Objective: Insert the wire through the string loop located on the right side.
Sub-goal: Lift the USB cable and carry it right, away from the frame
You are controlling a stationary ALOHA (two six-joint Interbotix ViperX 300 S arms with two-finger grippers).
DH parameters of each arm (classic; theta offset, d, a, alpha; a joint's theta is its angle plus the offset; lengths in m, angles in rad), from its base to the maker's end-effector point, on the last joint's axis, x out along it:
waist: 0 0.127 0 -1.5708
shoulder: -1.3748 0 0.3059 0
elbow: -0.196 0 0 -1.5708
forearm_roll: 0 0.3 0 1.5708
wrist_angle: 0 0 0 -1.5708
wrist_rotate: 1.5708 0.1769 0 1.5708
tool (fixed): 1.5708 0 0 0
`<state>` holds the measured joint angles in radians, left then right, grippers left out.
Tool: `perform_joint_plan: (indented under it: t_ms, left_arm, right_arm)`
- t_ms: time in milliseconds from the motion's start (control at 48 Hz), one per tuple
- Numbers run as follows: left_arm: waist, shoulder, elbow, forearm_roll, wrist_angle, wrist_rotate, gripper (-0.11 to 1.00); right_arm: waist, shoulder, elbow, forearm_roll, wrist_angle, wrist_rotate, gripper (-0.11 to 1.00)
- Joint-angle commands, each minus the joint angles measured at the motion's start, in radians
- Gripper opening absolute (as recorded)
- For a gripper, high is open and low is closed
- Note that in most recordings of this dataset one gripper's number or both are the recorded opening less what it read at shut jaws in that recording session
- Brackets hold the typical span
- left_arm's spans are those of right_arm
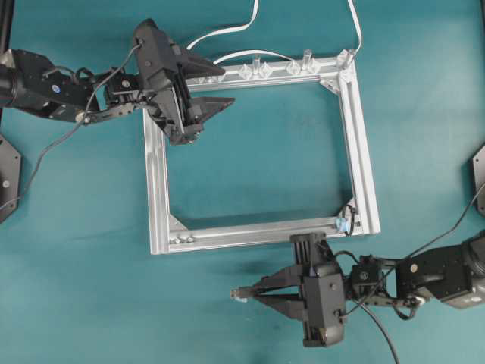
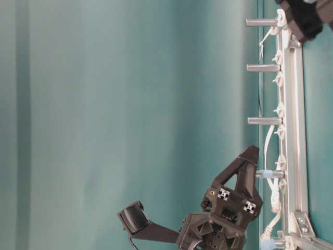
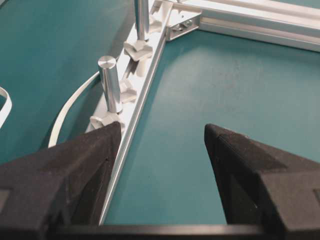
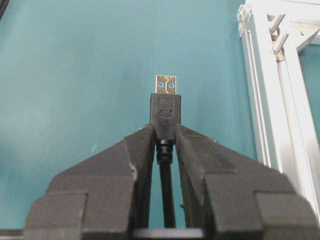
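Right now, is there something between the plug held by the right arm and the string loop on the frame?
Nothing visible blocks it. The wire sits clamped in the right gripper, outside the frame, pointing away from the string loop at the frame's near right corner. Only open table lies between.

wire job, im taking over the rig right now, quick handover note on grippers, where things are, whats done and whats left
Right gripper: shut on the wire, plug sticking out past the fingers, held over bare table in front of the frame.
Left gripper: open, empty, hanging over the frame's far left corner.
String loop: at the frame's near right corner, nothing through it.
Done: wire picked up.
Left: bring the plug to the loop and thread it.
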<state>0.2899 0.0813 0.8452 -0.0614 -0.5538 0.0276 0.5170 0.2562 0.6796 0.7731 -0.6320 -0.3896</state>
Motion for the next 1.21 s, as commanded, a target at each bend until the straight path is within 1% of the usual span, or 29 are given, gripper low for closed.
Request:
perform_joint_plan:
  t_ms: [0,146,375,542,646,750,854,1021,1188]
  left_arm:
    - [-0.003,-0.029,-0.008,0.002,-0.005,0.0,0.7]
    - [-0.005,-0.029,-0.006,0.002,-0.002,0.0,0.7]
    - [-0.003,-0.029,-0.011,0.002,0.0,-0.002,0.7]
    - [-0.005,-0.028,-0.02,0.002,0.002,-0.003,0.7]
    - [-0.003,-0.028,-0.023,0.003,0.002,-0.003,0.7]
    - [-0.003,-0.028,-0.023,0.002,0.0,-0.003,0.7]
    - [-0.005,-0.028,-0.025,0.002,0.0,-0.003,0.7]
    - [-0.003,-0.026,-0.026,0.002,0.0,-0.005,0.7]
    - [-0.003,-0.026,-0.031,0.002,0.002,-0.005,0.7]
  right_arm:
    - [0.0,-0.037,-0.009,-0.002,-0.005,-0.002,0.2]
    - [0.005,-0.069,0.014,-0.002,0.011,-0.002,0.2]
    - [0.025,-0.181,0.141,-0.002,0.012,-0.002,0.2]
    - [0.066,-0.253,0.241,-0.002,0.014,-0.002,0.2]
    - [0.094,-0.293,0.287,0.015,0.012,-0.002,0.2]
    - [0.127,-0.333,0.324,0.051,0.012,-0.002,0.2]
    - [0.172,-0.364,0.36,0.104,0.008,-0.002,0.2]
    - [0.25,-0.405,0.413,0.218,-0.021,-0.002,0.2]
    - [0.328,-0.428,0.459,0.327,-0.112,-0.009,0.2]
